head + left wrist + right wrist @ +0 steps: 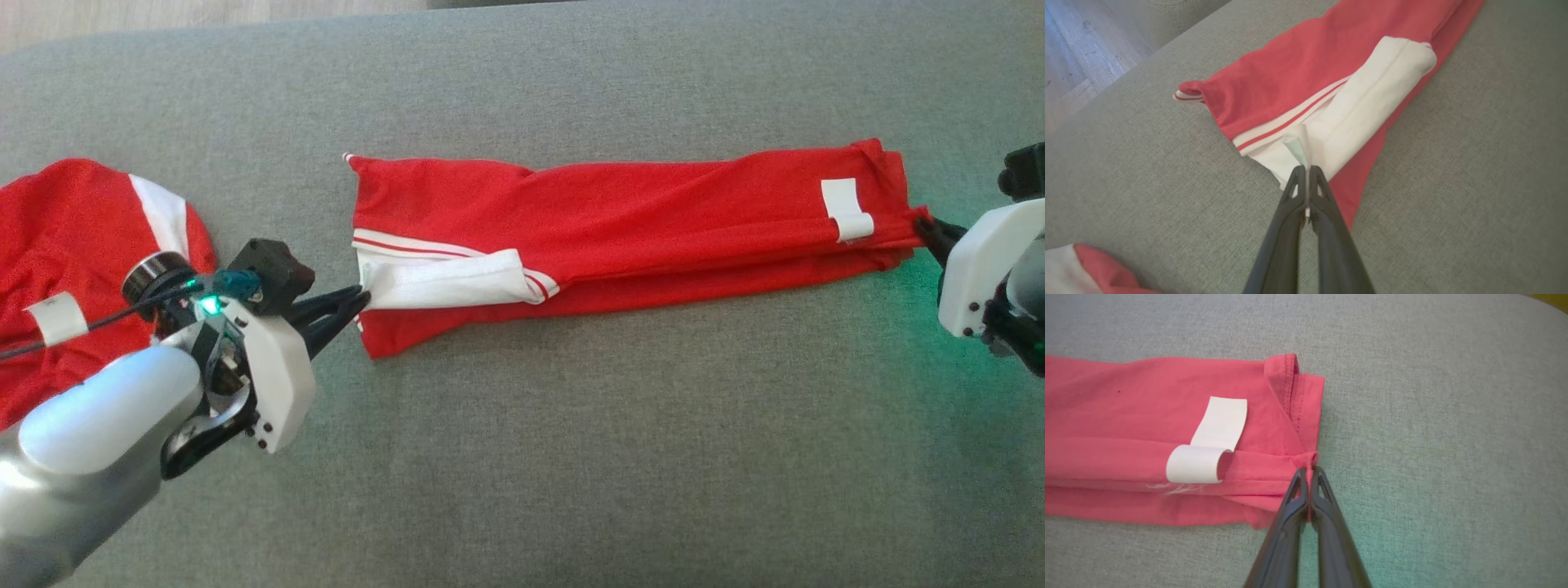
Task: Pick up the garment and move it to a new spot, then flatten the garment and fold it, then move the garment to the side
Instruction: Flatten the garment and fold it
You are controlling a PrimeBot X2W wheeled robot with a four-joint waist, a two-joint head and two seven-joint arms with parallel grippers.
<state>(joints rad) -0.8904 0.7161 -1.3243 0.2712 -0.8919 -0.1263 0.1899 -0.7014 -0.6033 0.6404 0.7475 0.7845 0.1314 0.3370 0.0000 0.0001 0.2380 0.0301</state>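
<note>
We have the garment (637, 220) folded into a long strip across mid-frame, our left gripper (359, 299) clamped tight on its white end and right gripper (927, 224) on its red hem; crosswise folding and moving aside seem left.

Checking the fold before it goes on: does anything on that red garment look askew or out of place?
Slightly. On the garment, the hem corner by the right gripper is flipped over, and a striped corner pokes out of the fold at the other end, near the left gripper. No tears visible.
</note>
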